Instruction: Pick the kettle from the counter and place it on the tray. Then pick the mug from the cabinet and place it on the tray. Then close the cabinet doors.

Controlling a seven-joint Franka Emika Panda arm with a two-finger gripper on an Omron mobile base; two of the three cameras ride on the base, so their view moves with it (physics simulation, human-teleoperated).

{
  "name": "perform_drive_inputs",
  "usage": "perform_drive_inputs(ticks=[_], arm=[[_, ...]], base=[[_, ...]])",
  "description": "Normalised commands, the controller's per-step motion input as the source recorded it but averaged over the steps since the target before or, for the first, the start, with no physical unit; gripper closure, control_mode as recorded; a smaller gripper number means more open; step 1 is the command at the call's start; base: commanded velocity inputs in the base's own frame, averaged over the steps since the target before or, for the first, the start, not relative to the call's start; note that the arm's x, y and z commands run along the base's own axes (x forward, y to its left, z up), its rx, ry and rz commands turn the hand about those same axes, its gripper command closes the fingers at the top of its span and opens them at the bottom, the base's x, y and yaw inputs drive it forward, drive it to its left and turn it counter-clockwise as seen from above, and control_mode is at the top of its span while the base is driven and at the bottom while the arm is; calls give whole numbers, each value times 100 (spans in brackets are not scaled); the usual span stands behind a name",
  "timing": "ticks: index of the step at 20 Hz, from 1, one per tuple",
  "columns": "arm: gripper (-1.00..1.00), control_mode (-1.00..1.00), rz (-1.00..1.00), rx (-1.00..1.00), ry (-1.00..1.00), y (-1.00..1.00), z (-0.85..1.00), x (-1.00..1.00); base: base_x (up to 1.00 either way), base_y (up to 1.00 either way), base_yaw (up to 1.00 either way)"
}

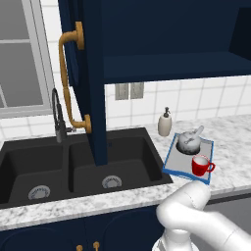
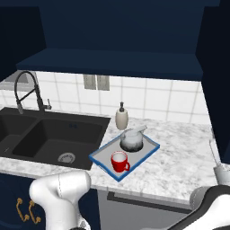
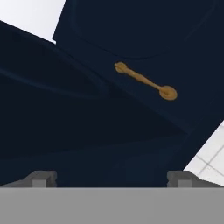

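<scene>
Two dark fingertips point(image 3: 41, 178) of the gripper point(image 3: 111, 179) stand wide apart with nothing between them, facing a navy cabinet door point(image 3: 144, 39) and its brass handle point(image 3: 145, 81). On the counter point(image 1: 230, 137), the blue-rimmed tray point(image 1: 171, 159) carries the kettle point(image 1: 189, 141) at its far end and the red mug point(image 1: 200, 165) at its near end, just beside each other. Behind the tray stands a beige soap dispenser point(image 1: 165, 122). Left of it lies the black double sink point(image 1: 73, 166), and above, the cabinet point(image 1: 171, 66) stands open with its left door point(image 1: 93, 83) swung out.

A home kitchen is shown: a black double sink point(image 1: 73, 166) with a spring-neck faucet point(image 1: 58, 115) is set into a speckled marble-look counter point(image 1: 230, 132), backed by white wall tiles point(image 1: 196, 100), under a navy wall cabinet point(image 1: 166, 66) with brass-handled doors point(image 1: 93, 73).
</scene>
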Motion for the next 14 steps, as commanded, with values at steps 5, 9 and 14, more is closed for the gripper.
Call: perform_drive_inputs(ticks=[5,9,14], arm=[[-100,-100,0,0,16,1,43,26],[-100,-100,0,2,3,-2,38,25],[-100,-100,0,1,-7,48,98,19]], base=[[0,0,0],[0,0,0],[0,0,0]])
